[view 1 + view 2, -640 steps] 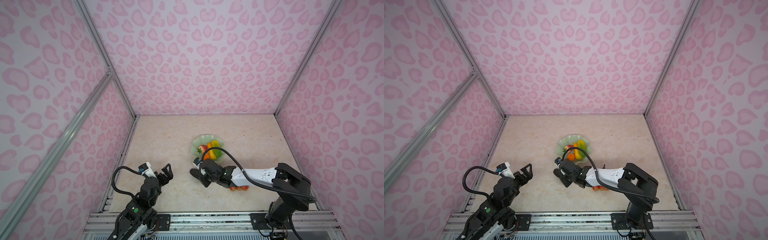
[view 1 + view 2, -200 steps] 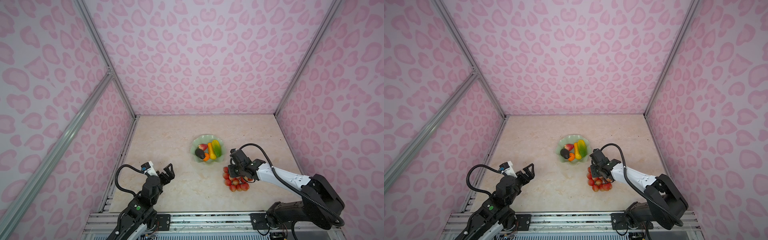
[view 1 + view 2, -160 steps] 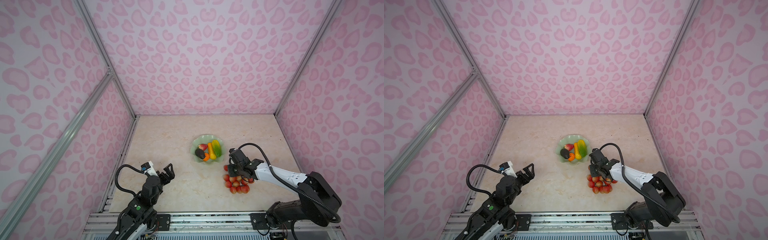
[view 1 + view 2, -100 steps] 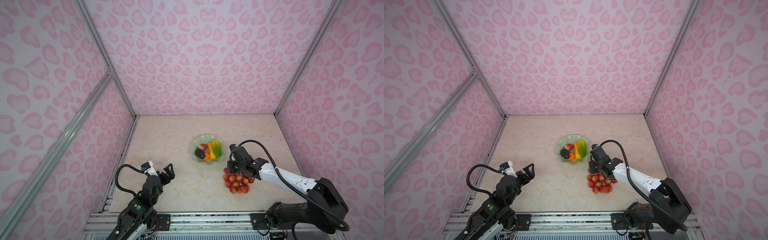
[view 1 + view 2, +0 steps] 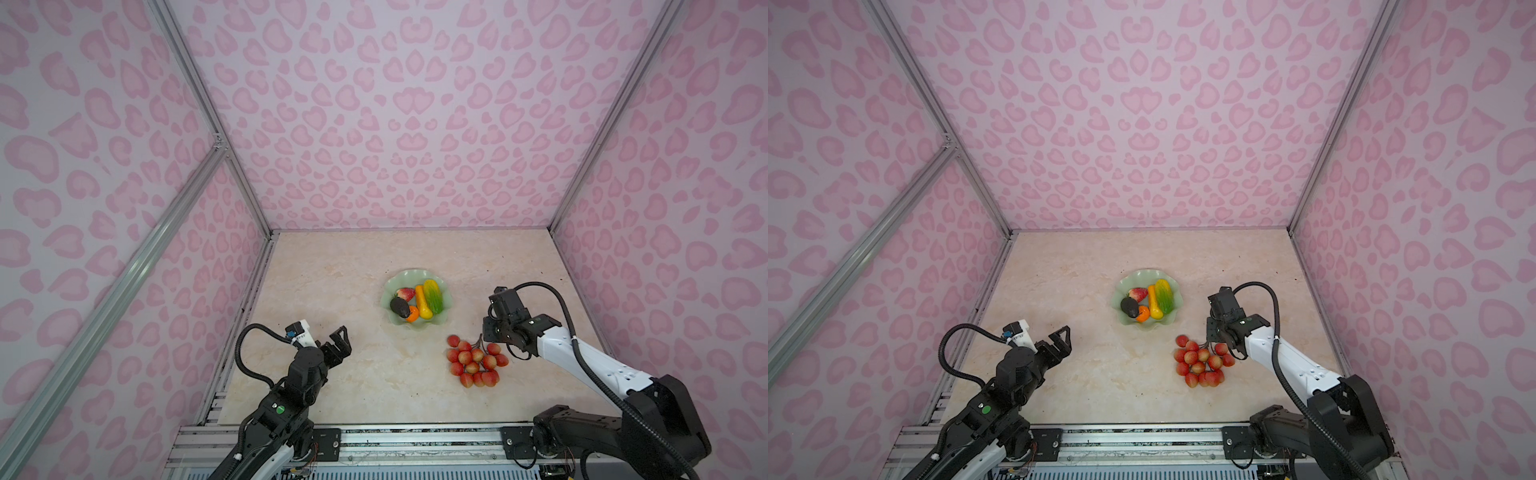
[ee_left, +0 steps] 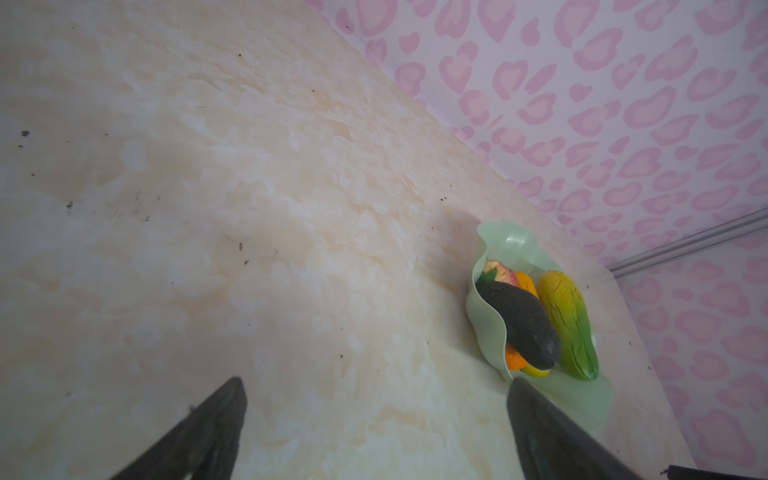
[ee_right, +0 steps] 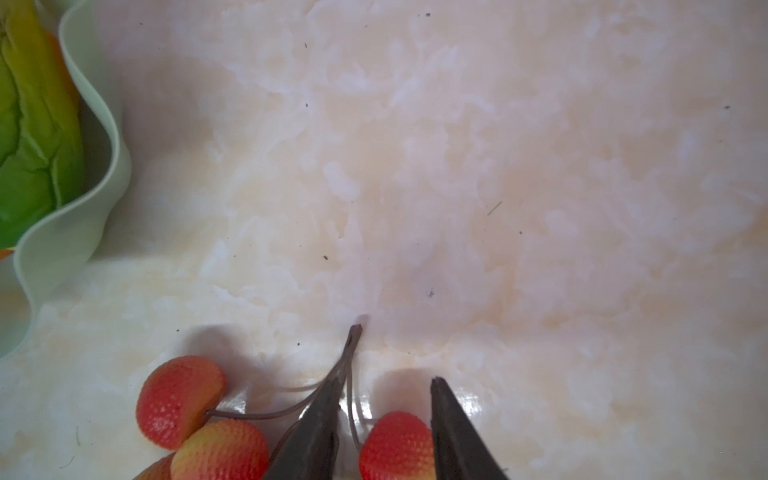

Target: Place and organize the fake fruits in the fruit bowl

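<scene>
Bowl status: fruit bowl [image 5: 405,277] sits mid-table [image 5: 332,282] with five fruits inside.
- strawberry [image 5: 406,294]: far-left of the pile
- yellow-orange oblong [image 5: 422,303]: down the middle
- green-yellow oblong [image 5: 433,296]: along its right side
- dark lump [image 5: 400,307]: near-left
- orange ball [image 5: 412,314]: tucked between the dark lump and the yellow-orange oblong

Both top views show the same layout.

Not in yet: berry bunch [image 5: 473,361] lies flat on the table outside the bowl, near its near-right rim and not touching it.

Right gripper [image 7: 382,384]: low over the stem [image 7: 352,343] end of the bunch, jaws partly apart. One finger [image 7: 320,424] overlaps the stem where the strands fan out. One berry and a thin strand sit in the gap, with bare table between that berry and the finger. We see nothing clamped. We can't tell whether the other finger touches the berry.

Left gripper [image 6: 376,384]: jaws wide apart, empty, above bare table at the near-left, well apart from the bowl.

Diff vs earlier: about three seconds back the right arm was stretched across the front toward the left, and we saw no dark lump in the bowl. Now it's in. Over the last second the bunch hasn't moved and the right wrist has shifted slightly right. Left arm unchanged.
</scene>
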Controlling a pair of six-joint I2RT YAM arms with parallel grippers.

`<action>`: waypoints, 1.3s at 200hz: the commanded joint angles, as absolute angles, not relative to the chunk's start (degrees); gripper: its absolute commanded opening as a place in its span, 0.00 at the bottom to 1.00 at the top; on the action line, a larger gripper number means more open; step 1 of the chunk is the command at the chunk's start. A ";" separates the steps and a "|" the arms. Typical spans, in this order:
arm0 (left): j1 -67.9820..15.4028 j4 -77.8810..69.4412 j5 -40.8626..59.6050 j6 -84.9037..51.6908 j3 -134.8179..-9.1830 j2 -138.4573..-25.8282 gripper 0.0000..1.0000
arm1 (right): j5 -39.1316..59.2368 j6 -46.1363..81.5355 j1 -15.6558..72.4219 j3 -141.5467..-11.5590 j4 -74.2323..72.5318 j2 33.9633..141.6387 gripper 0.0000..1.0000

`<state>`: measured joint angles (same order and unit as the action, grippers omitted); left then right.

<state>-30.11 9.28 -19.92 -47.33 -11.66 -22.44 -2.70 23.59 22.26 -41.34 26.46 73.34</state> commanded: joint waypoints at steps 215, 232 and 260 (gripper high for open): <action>-30.15 -6.54 0.30 -34.49 -14.43 -26.54 0.99 | 10.90 27.61 22.89 -42.33 16.34 77.14 0.00; -30.15 -7.19 2.82 -33.30 -14.83 -26.46 0.99 | 10.66 26.95 23.94 -43.28 16.66 73.43 0.00; -30.15 -6.80 5.25 -31.39 -15.47 -25.80 0.99 | 10.29 26.28 25.44 -44.21 16.31 68.24 0.00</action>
